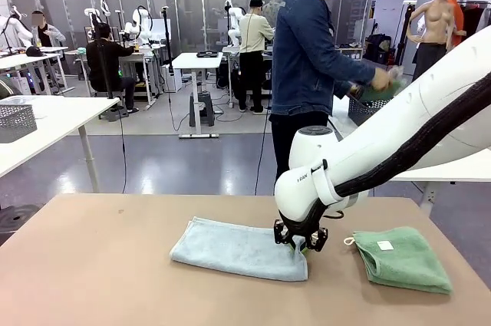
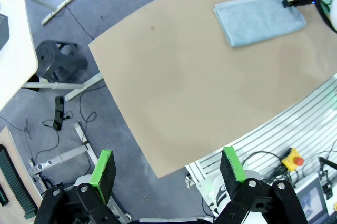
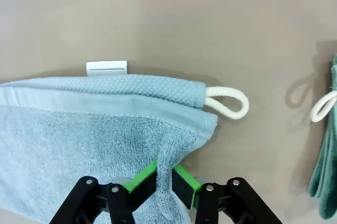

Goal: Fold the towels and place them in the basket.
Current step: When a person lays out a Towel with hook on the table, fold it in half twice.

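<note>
Pinching the blue towel (image 3: pixel 79 124) near its right-hand corner, my right claw (image 3: pixel 165 177) has its green pads closed on a raised fold of the cloth, as the right wrist view shows. The towel lies on the bench (image 1: pixel 92 265), roughly mid-bench, folded into a long rectangle. A white label (image 3: pixel 107 67) and a white loop (image 3: pixel 227 101) mark the corner just beyond my grip.

Handling judgement: the towel is soft terry, light and limp. It will sag and drag rather than hold shape, so a lifted corner will trail the rest. The hemmed edge beside the loop looks the firmest place to hold; a pinch on the pile alone may slip or gather only one layer.

The green towel (image 1: pixel 403 258) lies folded on the bench to the right, apart from the blue one, with its own label and loop facing up.

My left claw (image 2: pixel 167 168) hangs wide open and empty, above the near bench edge, well away from both towels.

A person (image 1: pixel 311 57) stands beyond the bench. I cannot tell what the person holds.
</note>
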Controlling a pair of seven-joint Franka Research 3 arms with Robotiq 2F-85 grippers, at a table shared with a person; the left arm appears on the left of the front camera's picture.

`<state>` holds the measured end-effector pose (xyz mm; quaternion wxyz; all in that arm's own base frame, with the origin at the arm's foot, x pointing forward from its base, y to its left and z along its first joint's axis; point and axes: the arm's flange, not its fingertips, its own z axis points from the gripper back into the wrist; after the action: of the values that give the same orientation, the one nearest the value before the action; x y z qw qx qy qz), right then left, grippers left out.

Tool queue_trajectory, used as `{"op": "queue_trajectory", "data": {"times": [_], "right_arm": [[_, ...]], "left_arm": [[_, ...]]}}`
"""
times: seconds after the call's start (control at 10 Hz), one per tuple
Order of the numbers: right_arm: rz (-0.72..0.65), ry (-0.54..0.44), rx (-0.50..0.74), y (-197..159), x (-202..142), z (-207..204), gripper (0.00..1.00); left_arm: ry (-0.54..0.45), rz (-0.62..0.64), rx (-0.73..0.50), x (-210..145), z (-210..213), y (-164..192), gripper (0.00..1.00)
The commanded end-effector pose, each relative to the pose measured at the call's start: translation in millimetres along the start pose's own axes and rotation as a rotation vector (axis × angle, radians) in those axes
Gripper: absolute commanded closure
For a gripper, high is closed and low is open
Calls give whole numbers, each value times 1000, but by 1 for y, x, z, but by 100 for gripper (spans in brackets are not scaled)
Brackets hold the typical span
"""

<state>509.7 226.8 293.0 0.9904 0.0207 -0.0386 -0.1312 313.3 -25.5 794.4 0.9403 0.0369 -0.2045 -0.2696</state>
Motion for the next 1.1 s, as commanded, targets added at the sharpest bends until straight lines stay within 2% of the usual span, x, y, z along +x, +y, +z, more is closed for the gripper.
{"op": "queue_trajectory", "data": {"times": [0.0, 0.2, 0.4, 0.6, 0.7, 1.0], "right_arm": [[129, -40, -3, -24, -6, 26, 100], [314, -131, -113, -43, -11, 67, 100], [396, -220, -234, -40, -17, 98, 100], [471, -223, -210, -12, -17, 120, 100], [512, -189, -160, 8, -16, 125, 100], [538, -95, -64, 60, -15, 110, 100]], "left_arm": [[-2, 0, 5, -1, 1, 0, 0], [-2, 0, 5, -1, 1, 0, 0], [-2, 0, 5, -1, 1, 0, 0], [-2, 0, 5, -1, 1, 0, 0], [-2, 0, 5, -1, 1, 0, 0], [-2, 0, 5, -1, 1, 0, 0]]}}
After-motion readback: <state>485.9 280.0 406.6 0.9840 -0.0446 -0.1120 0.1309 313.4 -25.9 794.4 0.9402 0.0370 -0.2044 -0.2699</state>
